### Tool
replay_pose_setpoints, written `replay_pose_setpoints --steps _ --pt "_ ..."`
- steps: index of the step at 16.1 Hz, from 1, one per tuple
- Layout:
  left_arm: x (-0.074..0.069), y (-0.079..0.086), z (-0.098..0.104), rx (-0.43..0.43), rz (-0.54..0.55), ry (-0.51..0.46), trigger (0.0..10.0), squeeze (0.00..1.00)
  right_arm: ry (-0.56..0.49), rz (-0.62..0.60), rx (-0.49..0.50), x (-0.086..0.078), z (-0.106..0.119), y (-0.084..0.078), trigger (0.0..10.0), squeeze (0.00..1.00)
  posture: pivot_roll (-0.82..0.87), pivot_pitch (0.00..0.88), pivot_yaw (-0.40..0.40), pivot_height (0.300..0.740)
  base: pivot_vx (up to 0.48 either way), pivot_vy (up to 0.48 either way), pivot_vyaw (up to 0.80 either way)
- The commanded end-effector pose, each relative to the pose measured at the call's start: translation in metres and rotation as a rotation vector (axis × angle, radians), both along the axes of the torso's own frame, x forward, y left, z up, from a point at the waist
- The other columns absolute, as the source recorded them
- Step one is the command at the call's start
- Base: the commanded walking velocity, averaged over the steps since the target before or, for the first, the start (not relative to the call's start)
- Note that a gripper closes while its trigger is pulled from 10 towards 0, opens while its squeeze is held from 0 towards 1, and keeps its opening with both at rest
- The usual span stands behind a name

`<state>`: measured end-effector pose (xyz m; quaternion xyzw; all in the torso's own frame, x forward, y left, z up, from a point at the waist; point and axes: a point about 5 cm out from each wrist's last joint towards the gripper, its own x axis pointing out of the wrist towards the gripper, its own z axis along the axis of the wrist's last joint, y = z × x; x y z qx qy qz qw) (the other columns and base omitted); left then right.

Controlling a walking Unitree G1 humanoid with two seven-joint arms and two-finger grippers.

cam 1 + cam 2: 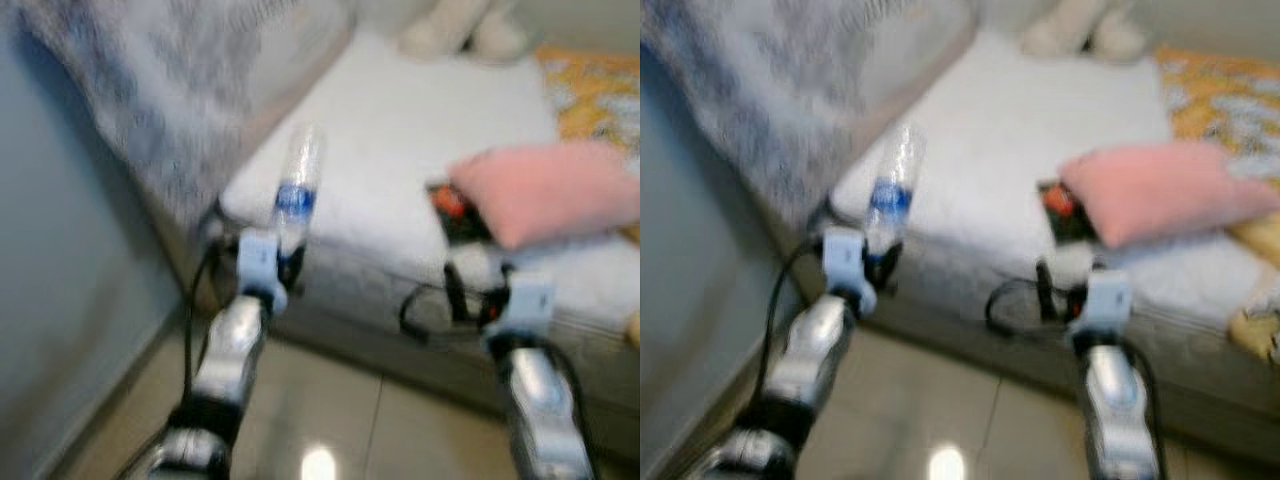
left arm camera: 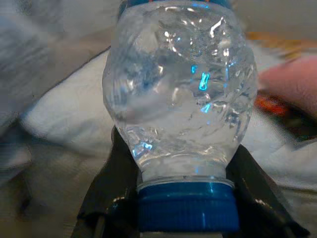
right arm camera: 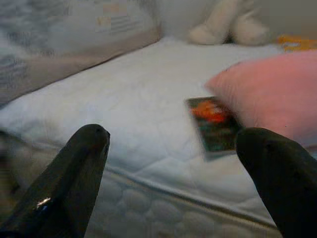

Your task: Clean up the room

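My left gripper (image 1: 285, 262) is shut on a crushed clear plastic bottle (image 1: 296, 190) with a blue label and blue cap (image 2: 187, 207), held cap-down near the corner of the white mattress (image 1: 400, 140). My right gripper (image 3: 178, 168) is open with nothing between its fingers, close to the mattress edge. Ahead of it a dark, orange-printed flat packet (image 3: 214, 123) lies on the mattress, partly tucked under a pink pillow (image 1: 548, 190).
A grey patterned blanket (image 1: 170, 90) drapes at the left. A cream plush toy (image 3: 232, 24) sits at the far end of the bed. Orange-patterned bedding (image 1: 595, 95) lies at the right. Glossy tile floor (image 1: 330, 420) is underfoot, a wall (image 1: 60, 300) on the left.
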<state>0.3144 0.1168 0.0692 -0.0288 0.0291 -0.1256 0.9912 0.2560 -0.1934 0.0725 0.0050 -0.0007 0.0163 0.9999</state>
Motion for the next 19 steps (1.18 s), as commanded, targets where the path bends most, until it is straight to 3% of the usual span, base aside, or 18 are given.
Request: replay_pose_setpoints --steps 1,3,5,17,19 --pt "0.002 0.005 0.006 -0.013 0.016 -0.033 10.0 0.0 -0.003 -0.008 0.023 -0.001 0.002 -0.003 10.0 0.0 -0.13 0.0 0.025 0.74 0.0 0.0 0.64" --pt "-0.009 0.015 -0.006 0.013 0.025 0.002 10.0 0.0 0.015 -0.036 0.068 -0.005 -0.001 -0.01 10.0 0.0 -0.13 0.0 0.018 0.74 0.0 0.0 0.61" --pt "-0.018 0.017 -0.013 0.01 0.016 0.018 10.0 0.0 0.04 -0.01 0.062 -0.009 -0.006 -0.004 10.0 0.0 -0.11 0.0 0.018 0.74 0.0 0.0 0.61" --pt "-0.006 0.02 0.004 0.042 -0.021 -0.033 10.0 0.0 0.035 0.013 0.093 0.001 -0.009 0.012 10.0 0.0 -0.07 0.0 0.039 0.74 0.0 0.0 0.6" --pt "-0.009 0.019 0.002 0.07 -0.034 -0.035 10.0 0.0 0.043 0.014 0.087 0.0 -0.012 0.011 10.0 0.0 -0.07 0.0 0.036 0.74 0.0 -0.48 0.6"
